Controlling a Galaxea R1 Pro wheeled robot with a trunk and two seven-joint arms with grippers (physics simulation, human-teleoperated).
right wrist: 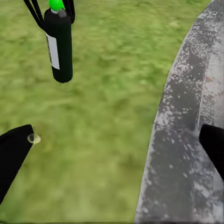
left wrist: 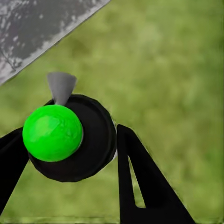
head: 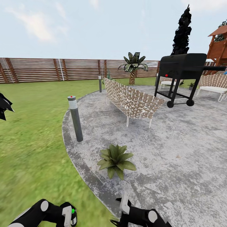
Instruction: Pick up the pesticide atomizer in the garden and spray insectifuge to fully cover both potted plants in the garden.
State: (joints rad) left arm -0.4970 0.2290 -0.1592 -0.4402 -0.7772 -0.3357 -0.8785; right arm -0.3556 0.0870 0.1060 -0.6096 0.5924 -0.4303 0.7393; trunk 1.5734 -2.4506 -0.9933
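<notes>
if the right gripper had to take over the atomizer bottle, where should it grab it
Probably the bare lower body of the atomizer, closing from the side across its round, upright shaft. The left gripper already clamps the neck just under the green cap, so the top is taken. The right gripper is open.

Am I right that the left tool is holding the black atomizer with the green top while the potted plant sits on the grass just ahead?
Not quite: the potted plant sits on the paved patio, near its edge, as the head view shows. The left tool does hold the black atomizer with the green top.
</notes>
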